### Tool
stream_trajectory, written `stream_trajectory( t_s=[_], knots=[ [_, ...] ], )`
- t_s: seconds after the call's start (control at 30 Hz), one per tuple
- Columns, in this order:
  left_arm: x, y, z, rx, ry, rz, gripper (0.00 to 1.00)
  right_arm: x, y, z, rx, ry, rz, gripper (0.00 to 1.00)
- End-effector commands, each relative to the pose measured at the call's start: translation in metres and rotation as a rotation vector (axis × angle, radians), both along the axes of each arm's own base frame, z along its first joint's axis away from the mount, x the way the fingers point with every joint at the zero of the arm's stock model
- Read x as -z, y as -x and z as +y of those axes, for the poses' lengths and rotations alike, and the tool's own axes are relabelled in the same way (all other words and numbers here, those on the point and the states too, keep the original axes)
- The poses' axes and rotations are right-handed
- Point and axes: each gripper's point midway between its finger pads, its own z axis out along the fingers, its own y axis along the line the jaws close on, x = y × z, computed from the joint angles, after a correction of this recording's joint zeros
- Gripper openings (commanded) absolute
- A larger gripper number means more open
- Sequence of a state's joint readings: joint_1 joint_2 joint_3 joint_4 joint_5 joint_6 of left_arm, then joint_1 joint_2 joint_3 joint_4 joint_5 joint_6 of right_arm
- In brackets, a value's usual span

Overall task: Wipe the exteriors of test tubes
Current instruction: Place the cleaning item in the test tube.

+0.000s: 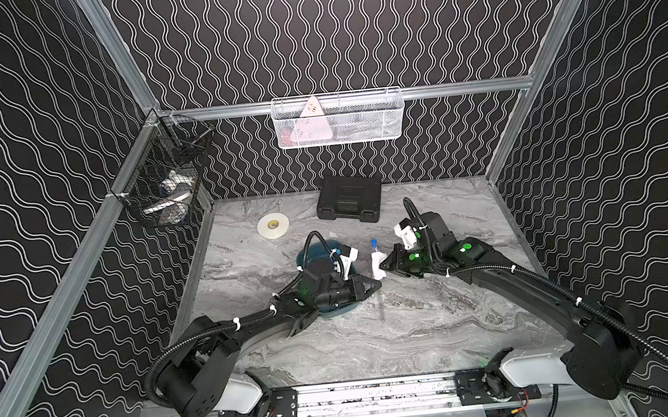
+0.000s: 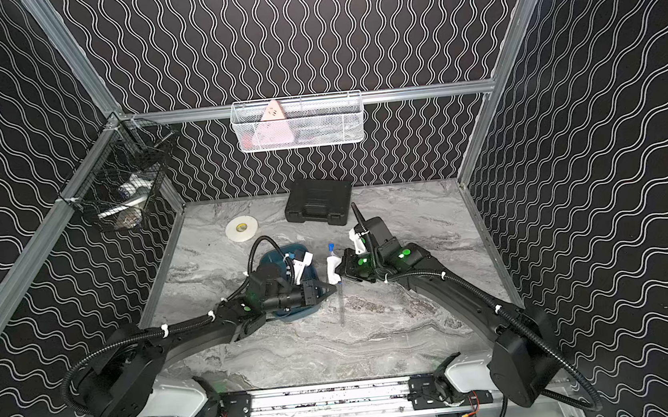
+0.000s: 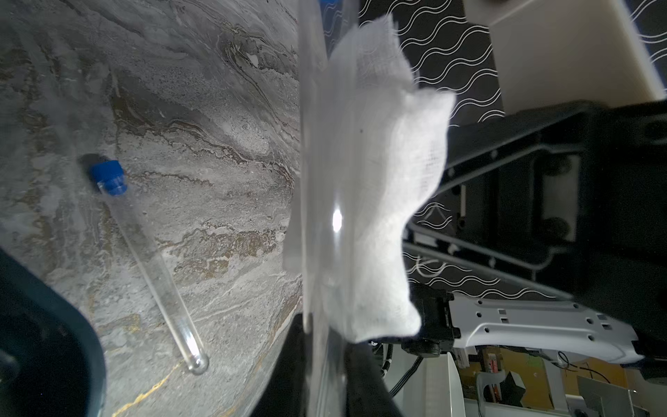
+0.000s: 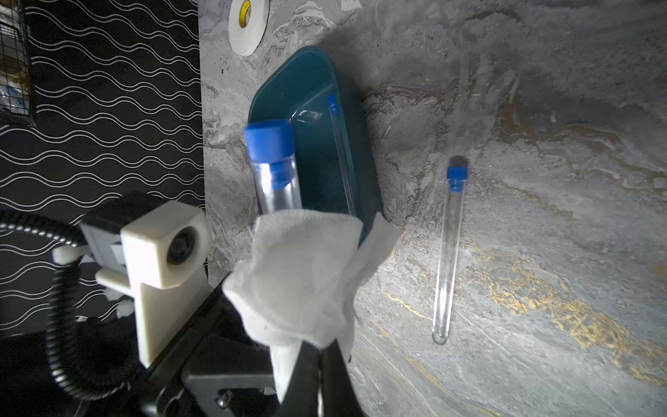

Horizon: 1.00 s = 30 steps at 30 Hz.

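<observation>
Left gripper (image 1: 375, 285) pressed shut on the held test tube (image 4: 274, 173), whose blue cap stands clear past the tissue (image 4: 299, 274). Right gripper (image 1: 385, 267) pinches that tissue, folded about the tube just beyond the left jaws. If you drag the tissue capward too firmly, the smooth tube may slide from its grip or shed its cap. A second tube (image 4: 447, 252) lies on the table close by both grippers, and a third (image 4: 339, 144) lies in the teal tray (image 4: 274, 79) under the left wrist. A dropped tube could strike either.
</observation>
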<state>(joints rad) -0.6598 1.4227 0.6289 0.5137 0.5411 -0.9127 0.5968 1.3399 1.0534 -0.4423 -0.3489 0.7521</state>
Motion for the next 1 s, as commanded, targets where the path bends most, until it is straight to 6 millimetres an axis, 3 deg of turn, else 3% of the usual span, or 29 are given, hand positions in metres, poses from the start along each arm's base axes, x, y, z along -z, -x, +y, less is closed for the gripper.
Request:
stream_trajectory(
  t_s=[0.0,0.37,0.77,0.97],
  knots=[
    [-0.010,-0.001,-0.001,0.009,0.023,-0.035,0.12,-0.001,-0.007,0.000,0.032,-0.001,-0.012,0.02],
    [-0.008,0.000,-0.003,0.017,0.030,-0.031,0.12,-0.007,-0.008,0.011,0.000,-0.059,-0.032,0.21],
    [-0.010,0.001,-0.004,0.029,0.033,-0.035,0.12,0.009,-0.014,0.019,-0.001,-0.090,-0.024,0.27],
    [-0.012,0.001,-0.005,0.033,0.034,-0.035,0.12,0.014,-0.027,0.018,0.026,-0.053,-0.050,0.21]
  ],
)
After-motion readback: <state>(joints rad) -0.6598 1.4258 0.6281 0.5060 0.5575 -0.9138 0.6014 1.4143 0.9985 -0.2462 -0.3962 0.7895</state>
